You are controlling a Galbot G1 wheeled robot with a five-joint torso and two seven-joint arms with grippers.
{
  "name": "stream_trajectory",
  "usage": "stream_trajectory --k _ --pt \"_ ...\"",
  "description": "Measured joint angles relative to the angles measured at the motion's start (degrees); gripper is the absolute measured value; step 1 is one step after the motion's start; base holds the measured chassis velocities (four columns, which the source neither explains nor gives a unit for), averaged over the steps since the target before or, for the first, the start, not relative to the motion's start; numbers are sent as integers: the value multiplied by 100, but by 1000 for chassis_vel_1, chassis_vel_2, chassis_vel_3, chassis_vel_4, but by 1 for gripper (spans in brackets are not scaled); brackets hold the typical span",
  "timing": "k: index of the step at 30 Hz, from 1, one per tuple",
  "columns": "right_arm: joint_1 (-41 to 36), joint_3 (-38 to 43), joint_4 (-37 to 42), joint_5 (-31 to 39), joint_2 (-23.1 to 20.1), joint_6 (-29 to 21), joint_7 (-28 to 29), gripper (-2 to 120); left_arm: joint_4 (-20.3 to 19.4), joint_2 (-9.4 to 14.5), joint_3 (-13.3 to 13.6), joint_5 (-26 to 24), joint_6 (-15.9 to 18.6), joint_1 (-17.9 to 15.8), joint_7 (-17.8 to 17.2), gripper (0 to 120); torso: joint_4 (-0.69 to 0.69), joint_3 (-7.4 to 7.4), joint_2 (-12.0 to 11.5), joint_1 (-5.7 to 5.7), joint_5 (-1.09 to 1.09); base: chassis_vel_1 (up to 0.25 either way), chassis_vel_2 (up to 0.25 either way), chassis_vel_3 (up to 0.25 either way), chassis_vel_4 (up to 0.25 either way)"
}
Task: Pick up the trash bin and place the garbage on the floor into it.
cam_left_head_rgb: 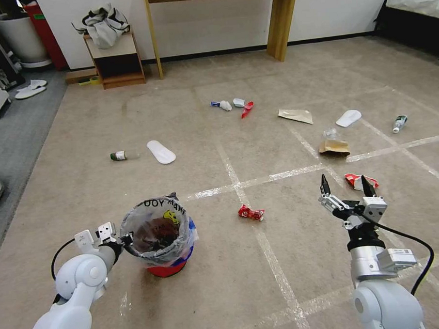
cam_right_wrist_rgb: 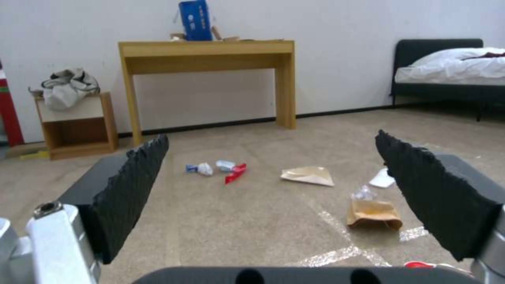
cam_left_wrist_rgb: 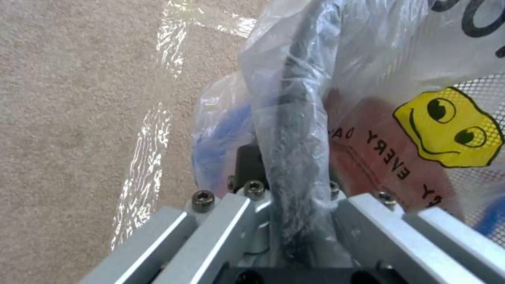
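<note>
The left tool (cam_left_head_rgb: 122,240) is clamped on the bag-covered rim of the trash bin (cam_left_head_rgb: 159,237), which stands on the carpet low on the robot's left; the left wrist view shows the plastic liner (cam_left_wrist_rgb: 337,79) pinched between its fingers. The right tool (cam_left_head_rgb: 345,185) hovers spread wide above the floor, near a red and white wrapper (cam_left_head_rgb: 361,181). A crumpled red wrapper (cam_left_head_rgb: 250,212) lies between bin and right arm, while a tan paper bag (cam_left_head_rgb: 333,147), a white sole (cam_left_head_rgb: 160,151) and a small bottle (cam_left_head_rgb: 119,155) lie farther off.

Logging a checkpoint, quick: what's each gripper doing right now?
Left gripper: shut on the trash bin, clamping its bag-lined rim.
Right gripper: open, holding nothing, above the carpet.
</note>
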Motion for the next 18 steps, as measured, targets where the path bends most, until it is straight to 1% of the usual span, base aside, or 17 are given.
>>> stream_trajectory --k 14,18 --pt "11 -4 -53 -1 -25 8 -1 100 143 -87 -5 -78 -4 -57 36 2 0 -1 1 -1 2 0 0 0 0" --pt "8 -1 -53 21 -33 10 0 100 110 -133 -41 -54 -49 4 45 2 -4 1 0 -1 -2 0 0 0 0"
